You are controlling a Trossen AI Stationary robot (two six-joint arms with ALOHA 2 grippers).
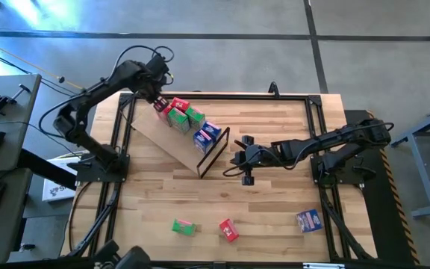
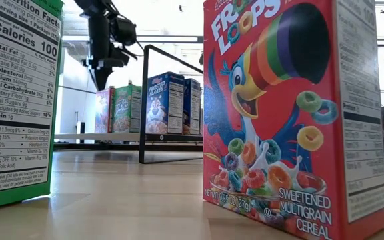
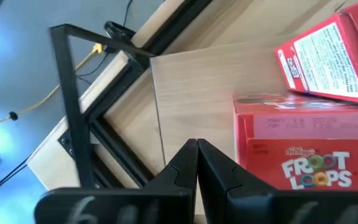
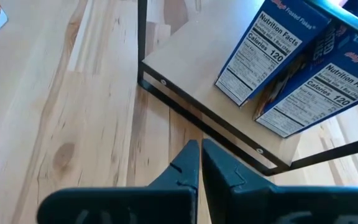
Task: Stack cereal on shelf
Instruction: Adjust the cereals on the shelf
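Note:
The shelf [image 1: 163, 138], a tan panel, lies slantwise on the table with a dark frame [image 1: 216, 152] at its right end. Several cereal boxes stand on it in a row: red [image 1: 179, 107], green [image 1: 194, 117] and blue [image 1: 206, 135]. My left gripper [image 3: 196, 147] is shut and points down over the panel's far left end, close beside a red Froot Loops box [image 3: 294, 152]. My right gripper [image 4: 201, 146] is shut above the table just right of the frame [image 4: 166, 90], facing two blue boxes [image 4: 272, 53]. My left gripper's shut fingers [image 3: 225, 177] stand right beside the near red box's side edge [image 3: 236, 146], coming from above and pointing down. I cannot tell whether they touch it. The box stands on the panel.
Three loose boxes stand near the table's front edge: green [image 1: 183, 226], red [image 1: 228, 229] and blue [image 1: 309, 220]. In the low view the green [image 2: 19, 100] and red [image 2: 292, 113] ones fill the foreground. Black rails [image 1: 222, 96] border the table. Bare wood lies between shelf and loose boxes.

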